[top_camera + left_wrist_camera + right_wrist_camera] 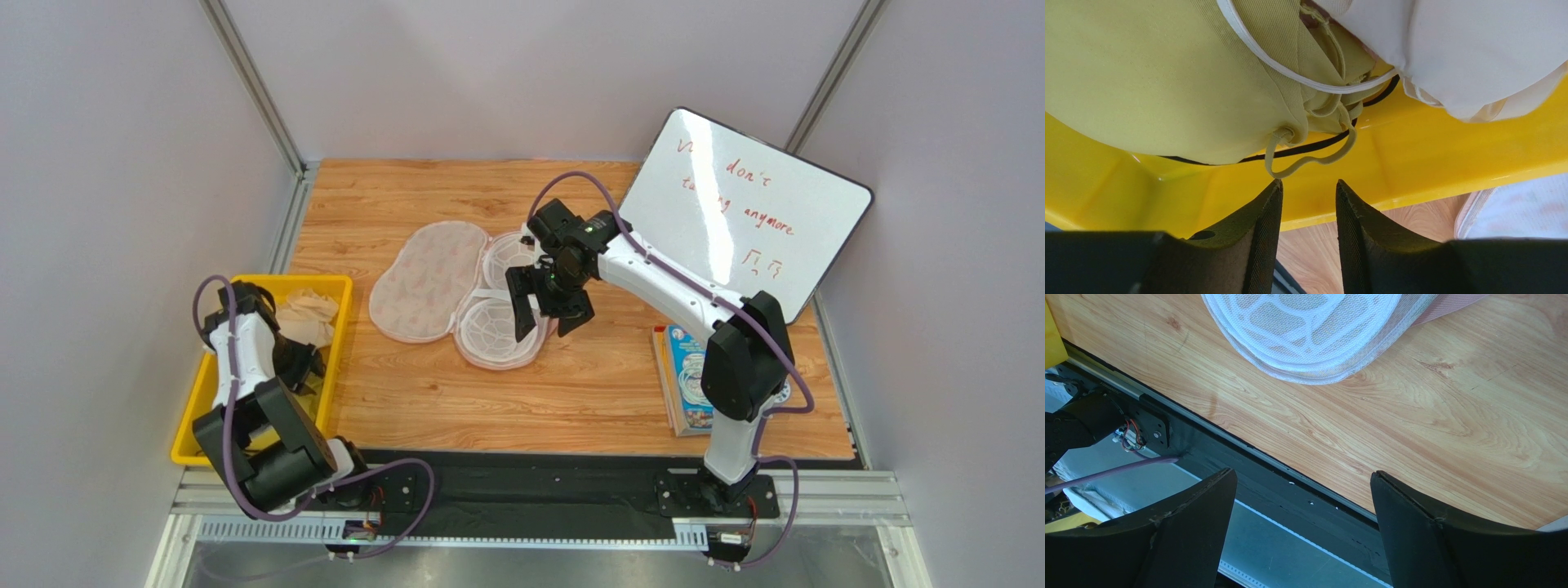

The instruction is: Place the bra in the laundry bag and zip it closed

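The laundry bag lies open in the middle of the table, its leaf-print half [423, 279] to the left and its white mesh domes [501, 328] to the right. One mesh dome shows in the right wrist view [1315, 331]. A pale yellow bra cup shows in the bin. A thin black strap [1315, 146] shows under a yellow garment [1168, 73] in the yellow bin [1438, 153]. My left gripper [1309, 187] is in the bin with its jaws a little apart and empty, just below a loop of yellow strap. My right gripper [1303, 478] is wide open and empty, hovering over the bag's right edge [547, 321].
The yellow bin [196, 404] stands at the table's left edge with pale garments [307, 316] in it. A white garment [1475, 55] lies beside the yellow one. A whiteboard [748, 208] leans at the back right. A book [687, 374] lies by the right arm. A black rail [1290, 496] runs along the front edge.
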Controlling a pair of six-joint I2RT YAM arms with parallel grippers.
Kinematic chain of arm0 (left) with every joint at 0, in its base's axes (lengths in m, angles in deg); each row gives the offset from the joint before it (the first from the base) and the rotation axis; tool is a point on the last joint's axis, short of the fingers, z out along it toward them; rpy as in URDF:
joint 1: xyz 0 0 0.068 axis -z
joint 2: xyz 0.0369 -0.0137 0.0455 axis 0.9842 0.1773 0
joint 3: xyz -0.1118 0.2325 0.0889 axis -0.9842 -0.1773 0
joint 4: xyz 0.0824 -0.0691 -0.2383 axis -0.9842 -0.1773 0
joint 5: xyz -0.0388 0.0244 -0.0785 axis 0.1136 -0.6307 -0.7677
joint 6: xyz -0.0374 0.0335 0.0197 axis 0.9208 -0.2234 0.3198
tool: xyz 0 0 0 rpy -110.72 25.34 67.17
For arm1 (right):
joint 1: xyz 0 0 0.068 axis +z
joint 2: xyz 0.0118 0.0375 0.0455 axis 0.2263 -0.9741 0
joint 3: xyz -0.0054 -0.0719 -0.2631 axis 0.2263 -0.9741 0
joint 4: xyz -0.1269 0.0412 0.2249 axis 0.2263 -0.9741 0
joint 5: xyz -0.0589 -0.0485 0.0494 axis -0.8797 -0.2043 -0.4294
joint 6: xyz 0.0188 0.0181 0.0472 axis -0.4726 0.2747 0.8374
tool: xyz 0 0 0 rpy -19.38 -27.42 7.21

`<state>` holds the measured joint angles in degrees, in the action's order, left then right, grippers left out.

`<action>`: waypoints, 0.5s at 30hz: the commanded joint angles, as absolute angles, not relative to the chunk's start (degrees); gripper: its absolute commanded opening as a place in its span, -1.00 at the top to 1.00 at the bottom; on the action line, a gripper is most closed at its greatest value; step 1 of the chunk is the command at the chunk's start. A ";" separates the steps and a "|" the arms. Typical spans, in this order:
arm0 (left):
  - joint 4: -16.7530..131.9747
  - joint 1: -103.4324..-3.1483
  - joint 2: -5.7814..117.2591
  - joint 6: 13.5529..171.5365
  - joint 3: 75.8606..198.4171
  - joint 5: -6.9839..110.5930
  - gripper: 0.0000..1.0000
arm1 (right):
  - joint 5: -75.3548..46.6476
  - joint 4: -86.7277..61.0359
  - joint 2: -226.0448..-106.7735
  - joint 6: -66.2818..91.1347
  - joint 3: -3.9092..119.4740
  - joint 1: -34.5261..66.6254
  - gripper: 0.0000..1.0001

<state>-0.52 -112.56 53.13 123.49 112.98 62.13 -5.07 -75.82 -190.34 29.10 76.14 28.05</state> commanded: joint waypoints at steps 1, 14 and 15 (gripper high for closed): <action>4.53 -112.75 51.96 124.31 113.40 63.84 0.10 | -4.85 -75.88 -188.34 28.29 74.96 28.23 -0.72; 1.81 -112.84 48.10 125.52 111.99 69.46 0.07 | -4.24 -75.71 -188.51 28.29 75.05 28.14 -0.72; 1.02 -112.84 48.01 126.31 112.17 71.04 0.07 | -4.24 -75.62 -188.51 28.29 74.96 28.14 -0.72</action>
